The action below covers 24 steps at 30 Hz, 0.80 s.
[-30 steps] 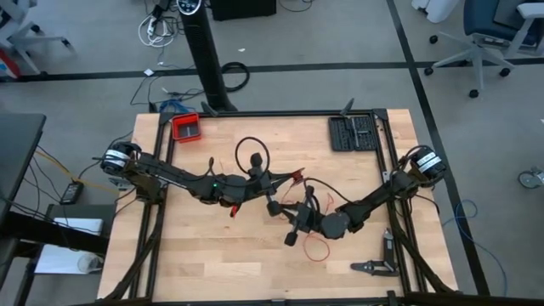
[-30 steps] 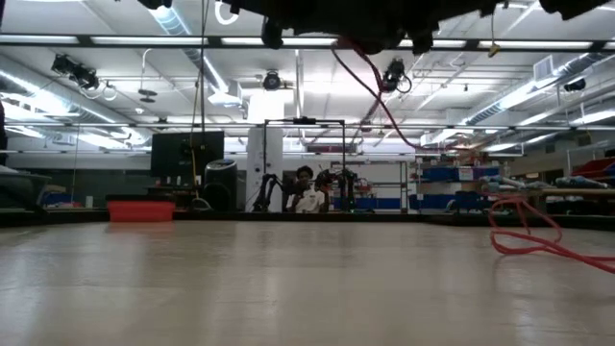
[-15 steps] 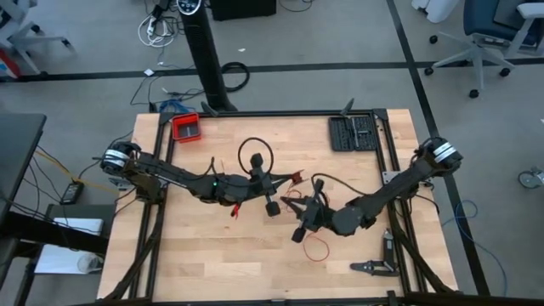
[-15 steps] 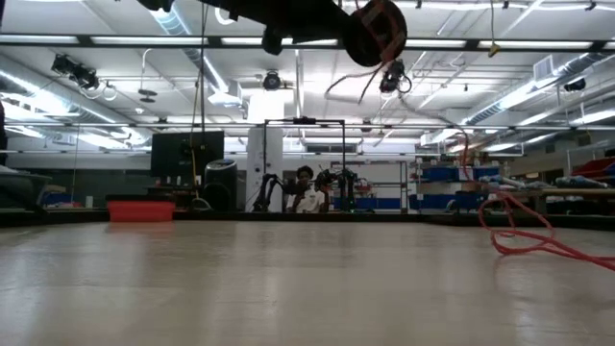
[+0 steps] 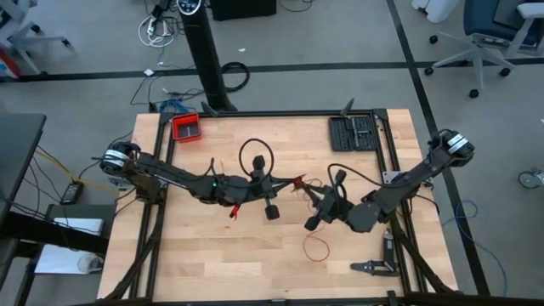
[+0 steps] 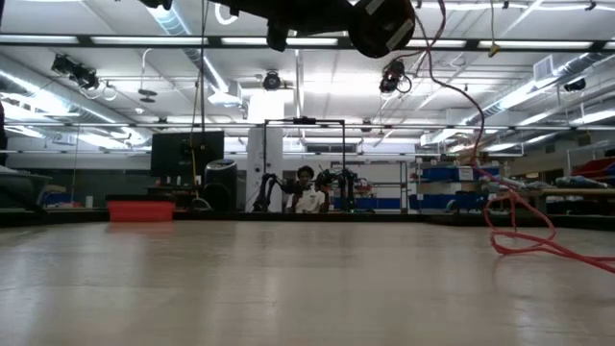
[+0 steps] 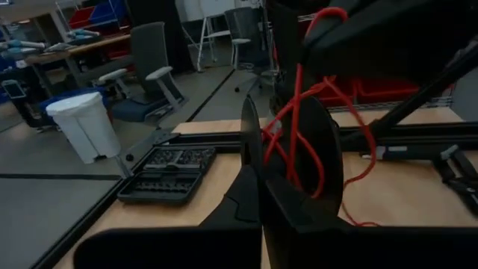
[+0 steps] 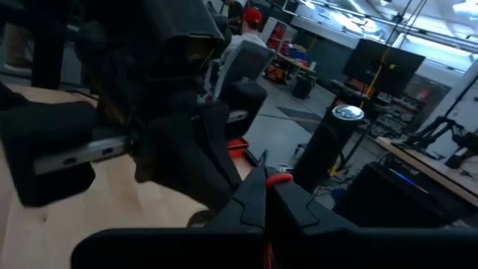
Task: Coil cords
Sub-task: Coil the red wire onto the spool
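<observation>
Left gripper [image 5: 291, 182]: held above the desk's [image 5: 212, 255] middle, fingers clenched on the red cord [image 7: 299, 127], which is seen wound about them in the left wrist view.
Right gripper [image 5: 326, 206]: just beside the left one, toward the right arm's side; fingers pressed together on a short red piece of cord.
Red cord: strung between both grippers, one loose loop lying on the desk below the right gripper.
Red tray [image 5: 186, 127]: near the desk's far left corner.
Black tool case [image 5: 352, 133]: near the far right corner.
</observation>
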### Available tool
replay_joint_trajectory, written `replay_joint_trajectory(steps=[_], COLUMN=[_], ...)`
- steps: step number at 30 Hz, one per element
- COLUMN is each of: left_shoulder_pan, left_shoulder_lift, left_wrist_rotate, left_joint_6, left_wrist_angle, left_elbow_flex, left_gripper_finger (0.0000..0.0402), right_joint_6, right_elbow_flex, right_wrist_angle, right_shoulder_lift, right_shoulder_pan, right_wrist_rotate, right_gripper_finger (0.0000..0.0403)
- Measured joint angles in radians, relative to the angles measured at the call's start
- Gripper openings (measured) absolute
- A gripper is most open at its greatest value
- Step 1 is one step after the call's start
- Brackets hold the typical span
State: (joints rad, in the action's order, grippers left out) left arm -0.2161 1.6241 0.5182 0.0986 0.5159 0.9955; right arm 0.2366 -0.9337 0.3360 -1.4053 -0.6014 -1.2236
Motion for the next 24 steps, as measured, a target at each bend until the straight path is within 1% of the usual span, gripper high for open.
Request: replay_joint_trajectory(steps=[4,7,10,13,15,17,21,24], left_shoulder_pan=[0.0,0.0,0.0,0.0,0.0,0.0,0.001,0.001], left_shoulder_lift=[-0.024,-0.064,-0.106,-0.135,-0.142,-0.142,-0.142,-0.142], left_wrist_rotate=[-0.006,-0.02,-0.073,-0.149,-0.179,-0.197,-0.217,-0.216], left_joint_6=[0.01,0.028,0.025,0.015,-0.004,-0.009,-0.027,-0.028], left_wrist_angle=[-0.025,-0.064,-0.123,-0.172,-0.183,-0.172,-0.141,-0.141], left_elbow_flex=[0.0,-0.001,-0.002,-0.003,-0.003,-0.003,-0.003,-0.003], left_gripper_finger=[0.0001,0.0001,0.0001,0.0,0.0,0.0,0.0,0.0], right_joint_6=[-0.064,-0.159,-0.297,-0.466,-0.571,-0.643,-0.739,-0.814], right_elbow_flex=[0.0,0.0,0.0,0.0,0.0,0.016,0.074,0.13], right_wrist_angle=[-0.098,-0.23,-0.376,-0.508,-0.563,-0.573,-0.551,-0.521], right_shoulder_lift=[0.018,0.021,0.02,0.019,0.018,0.018,0.018,0.017], right_shoulder_pan=[-0.033,-0.052,-0.063,-0.064,-0.056,-0.042,-0.021,-0.025], right_wrist_rotate=[-0.022,-0.083,-0.129,-0.124,-0.101,-0.062,0.009,0.019], right_gripper_finger=[0.0002,0.001,0.0023,0.0039,0.0048,0.0054,0.0059,0.0057])
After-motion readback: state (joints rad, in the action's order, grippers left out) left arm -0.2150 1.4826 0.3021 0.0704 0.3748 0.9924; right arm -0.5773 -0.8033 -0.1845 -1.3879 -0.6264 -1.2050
